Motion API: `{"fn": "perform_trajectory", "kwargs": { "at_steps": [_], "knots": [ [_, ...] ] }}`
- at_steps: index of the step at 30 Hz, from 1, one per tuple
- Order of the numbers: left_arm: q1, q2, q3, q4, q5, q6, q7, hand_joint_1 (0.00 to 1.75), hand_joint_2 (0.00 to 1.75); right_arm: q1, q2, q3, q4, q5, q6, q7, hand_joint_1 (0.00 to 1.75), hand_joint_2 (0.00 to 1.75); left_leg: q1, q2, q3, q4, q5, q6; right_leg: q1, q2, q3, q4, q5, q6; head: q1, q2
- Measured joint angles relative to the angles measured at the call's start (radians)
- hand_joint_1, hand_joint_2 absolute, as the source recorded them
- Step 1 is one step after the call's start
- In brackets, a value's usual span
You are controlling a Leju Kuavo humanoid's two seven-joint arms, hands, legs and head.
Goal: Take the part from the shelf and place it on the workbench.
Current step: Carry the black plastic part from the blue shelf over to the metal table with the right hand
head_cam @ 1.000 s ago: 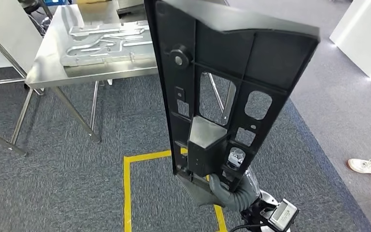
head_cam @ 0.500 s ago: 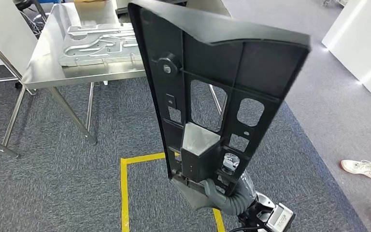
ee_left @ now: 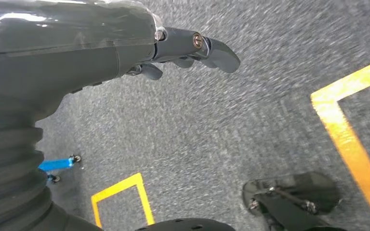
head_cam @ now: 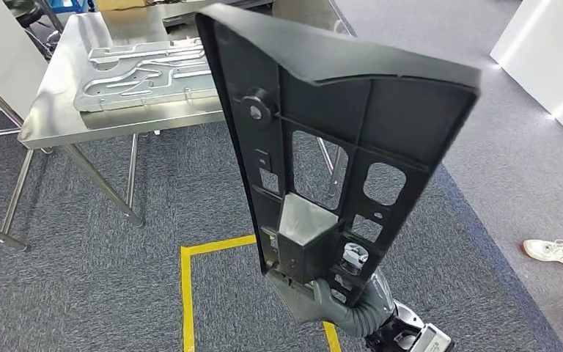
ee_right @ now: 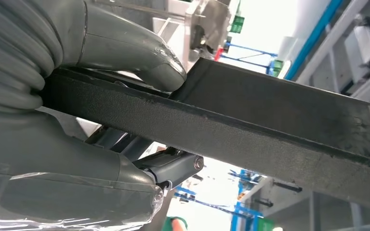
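Note:
A long black plastic part [head_cam: 322,147] with ribs and cut-outs stands nearly upright in front of me in the head view. My right hand [head_cam: 337,301] grips its lower end from below. In the right wrist view the thumb [ee_right: 139,53] presses on one face of the part's edge [ee_right: 270,139] and the fingers [ee_right: 173,166] close on the other. The steel workbench [head_cam: 59,110] stands ahead to the left, with a silver shaped panel [head_cam: 146,70] lying on it. My left hand [ee_left: 125,48] hangs over the carpet, holding nothing, fingers loosely bent.
Yellow tape [head_cam: 187,293] marks a rectangle on the grey carpet below the part. The workbench's slanted legs [head_cam: 102,183] reach toward me. A person's white shoe [head_cam: 557,253] shows at the right edge. White panels [head_cam: 550,51] stand at the far right.
The whole view has shifted: the workbench now sits a little further left and nearer. The part stays gripped in my right hand, tilted slightly more to the left.

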Motion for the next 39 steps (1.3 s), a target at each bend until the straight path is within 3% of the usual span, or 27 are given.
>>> {"fn": "perform_trajectory", "kwargs": {
  "at_steps": [2, 3, 4, 5, 7, 9, 11, 14, 16, 18, 19, 20, 22, 23, 25, 29, 31, 33, 35, 36, 37, 39],
  "knots": [
    [0.001, 0.000, 0.000, 0.000, 0.000, 0.000, 0.000, 0.00, 1.75, 0.004, 0.001, 0.001, -0.003, 0.001, 0.000, 0.000, 1.75, 1.75, 0.001, 0.000, -0.078, 0.141, -0.054, -0.005, 0.003, 0.000, 0.009, 0.000, -0.009, -0.007, 0.000, 0.000],
    [0.002, 0.000, 0.000, 0.000, 0.000, 0.000, 0.000, 0.00, 1.75, 0.007, 0.001, 0.001, -0.003, 0.001, 0.000, 0.000, 1.75, 1.75, 0.001, 0.000, -0.114, 0.197, -0.067, -0.006, 0.004, 0.002, 0.014, 0.000, -0.014, -0.008, 0.000, 0.000],
    [0.003, 0.000, 0.000, 0.000, 0.000, 0.000, 0.000, 0.00, 1.75, 0.009, 0.001, 0.001, -0.003, 0.001, 0.000, 0.000, 1.75, 1.75, 0.001, 0.000, -0.136, 0.220, -0.060, -0.005, 0.006, 0.003, 0.021, 0.000, -0.020, -0.008, 0.000, 0.000],
    [0.005, 0.001, 0.000, 0.000, 0.000, 0.000, 0.000, 0.00, 1.75, 0.011, 0.001, 0.001, -0.003, 0.002, 0.000, 0.000, 1.75, 1.75, 0.001, -0.001, -0.139, 0.203, -0.032, -0.003, 0.007, 0.005, 0.030, 0.000, -0.026, -0.008, 0.000, 0.000],
    [0.006, 0.001, 0.000, 0.000, -0.001, 0.000, 0.000, 0.00, 1.75, 0.012, 0.002, 0.001, -0.004, 0.002, 0.000, 0.000, 1.75, 1.75, -0.001, -0.001, -0.098, 0.075, 0.060, 0.009, 0.009, 0.009, 0.051, 0.000, -0.041, -0.005, 0.000, 0.000],
    [0.005, 0.003, 0.000, 0.000, -0.003, 0.000, 0.000, 0.00, 1.75, 0.012, 0.004, 0.001, -0.006, 0.002, 0.000, -0.001, 1.75, 1.75, -0.008, -0.003, -0.053, -0.039, 0.109, 0.023, 0.011, 0.011, 0.063, -0.001, -0.054, 0.003, 0.000, 0.000],
    [0.003, 0.003, 0.000, 0.000, -0.004, -0.001, 0.000, 0.00, 1.75, 0.014, 0.005, 0.000, -0.007, 0.003, 0.000, -0.002, 1.75, 1.75, -0.014, -0.005, -0.042, -0.068, 0.106, 0.034, 0.011, 0.012, 0.068, 0.000, -0.056, 0.015, 0.000, 0.000],
    [0.004, 0.003, 0.000, 0.000, -0.004, -0.002, 0.001, 0.00, 1.75, 0.015, 0.006, 0.000, -0.009, 0.004, 0.001, -0.002, 1.75, 1.75, -0.010, -0.007, -0.019, -0.085, 0.101, 0.052, 0.009, 0.010, 0.063, 0.034, -0.063, 0.031, 0.000, 0.000],
    [0.003, 0.003, 0.000, 0.000, -0.003, -0.002, 0.002, 0.00, 1.75, 0.014, 0.006, 0.000, -0.010, 0.004, 0.002, -0.004, 1.75, 1.75, -0.007, -0.006, -0.002, -0.091, 0.095, 0.061, 0.006, 0.007, 0.014, 0.122, -0.104, 0.037, 0.000, 0.000],
    [0.003, 0.003, 0.000, 0.000, 0.000, -0.002, 0.000, 0.00, 1.75, 0.014, 0.006, 0.000, -0.008, 0.004, 0.005, -0.005, 1.75, 1.75, -0.007, -0.007, 0.008, -0.091, 0.084, 0.063, 0.002, 0.006, -0.072, 0.243, -0.146, 0.044, 0.000, 0.000],
    [0.004, 0.003, 0.000, 0.000, 0.001, -0.002, 0.000, 0.00, 1.75, 0.014, 0.006, 0.000, -0.007, 0.004, 0.006, -0.005, 1.75, 1.75, -0.007, -0.007, 0.014, -0.091, 0.077, 0.062, -0.001, 0.005, -0.104, 0.277, -0.147, 0.048, 0.000, 0.000],
    [0.006, 0.003, 0.000, 0.000, 0.002, -0.002, -0.001, 0.00, 1.75, 0.014, 0.006, 0.000, -0.006, 0.004, 0.007, -0.005, 1.75, 1.75, -0.006, -0.008, 0.024, -0.090, 0.070, 0.059, -0.003, 0.004, -0.119, 0.276, -0.126, 0.051, 0.000, 0.000],
    [0.008, 0.003, 0.000, 0.000, 0.003, -0.002, -0.003, 0.00, 1.75, 0.013, 0.006, 0.000, -0.005, 0.004, 0.008, -0.005, 1.75, 1.75, -0.004, -0.009, 0.048, -0.090, 0.051, 0.052, -0.008, 0.000, -0.094, 0.171, -0.034, 0.055, 0.000, 0.000],
    [0.008, 0.002, 0.000, 0.000, 0.003, -0.002, -0.003, 0.00, 1.75, 0.013, 0.006, 0.000, -0.004, 0.004, 0.008, -0.006, 1.75, 1.75, -0.003, -0.009, 0.059, -0.091, 0.042, 0.047, -0.008, -0.002, -0.074, 0.111, 0.004, 0.054, 0.000, 0.000],
    [0.006, 0.002, 0.000, 0.000, 0.002, -0.002, -0.004, 0.00, 1.75, 0.012, 0.006, 0.000, -0.002, 0.004, 0.008, -0.007, 1.75, 1.75, -0.003, -0.008, 0.068, -0.092, 0.027, 0.034, -0.002, -0.006, -0.053, 0.035, 0.030, 0.043, 0.000, 0.000],
    [0.001, 0.002, -0.001, 0.000, -0.005, -0.003, -0.001, 0.00, 1.75, 0.009, 0.007, -0.003, 0.001, 0.001, 0.004, -0.010, 1.75, 1.75, -0.002, -0.006, 0.081, -0.074, 0.015, 0.008, 0.000, 0.000, -0.034, 0.019, 0.011, 0.009, 0.000, 0.000],
    [-0.005, 0.001, -0.002, 0.000, -0.011, -0.003, 0.003, 0.00, 1.75, 0.005, 0.007, -0.006, 0.001, -0.002, 0.002, -0.012, 1.75, 1.75, 0.000, -0.006, 0.038, 0.014, -0.003, 0.003, -0.001, -0.001, -0.014, 0.015, 0.001, -0.001, 0.000, 0.000],
    [-0.010, 0.001, -0.005, 0.000, -0.018, -0.004, 0.008, 0.00, 1.75, 0.003, 0.007, -0.011, 0.001, -0.007, -0.002, -0.012, 1.75, 1.75, 0.001, -0.006, -0.049, 0.149, -0.047, 0.000, 0.002, -0.001, 0.002, 0.014, -0.013, -0.008, 0.000, 0.000],
    [-0.011, 0.001, -0.009, 0.000, -0.024, -0.004, 0.015, 0.00, 1.75, 0.003, 0.007, -0.020, 0.001, -0.013, -0.005, -0.008, 1.75, 1.75, 0.001, -0.006, -0.115, 0.211, -0.077, 0.002, 0.005, 0.003, 0.022, 0.014, -0.030, -0.011, 0.000, 0.000],
    [-0.012, 0.001, -0.012, 0.000, -0.025, -0.003, 0.019, 0.00, 1.75, 0.002, 0.007, -0.025, 0.001, -0.015, -0.005, -0.005, 1.75, 1.75, 0.000, -0.006, -0.125, 0.193, -0.065, 0.007, 0.007, 0.006, 0.035, 0.014, -0.038, -0.011, 0.000, 0.000],
    [-0.013, 0.001, -0.015, 0.000, -0.026, -0.002, 0.023, 0.00, 1.75, 0.001, 0.007, -0.029, 0.001, -0.017, -0.004, -0.002, 1.75, 1.75, -0.003, -0.006, -0.123, 0.146, -0.029, 0.014, 0.010, 0.007, 0.050, 0.013, -0.048, -0.011, 0.000, 0.000],
    [-0.015, 0.002, -0.019, 0.000, -0.024, -0.002, 0.028, 0.00, 1.75, -0.003, 0.007, -0.034, 0.002, -0.020, 0.001, 0.000, 1.75, 1.75, -0.013, -0.008, -0.104, 0.025, 0.076, 0.036, 0.013, 0.009, 0.073, 0.012, -0.067, -0.008, 0.000, 0.000]
  ]
}}
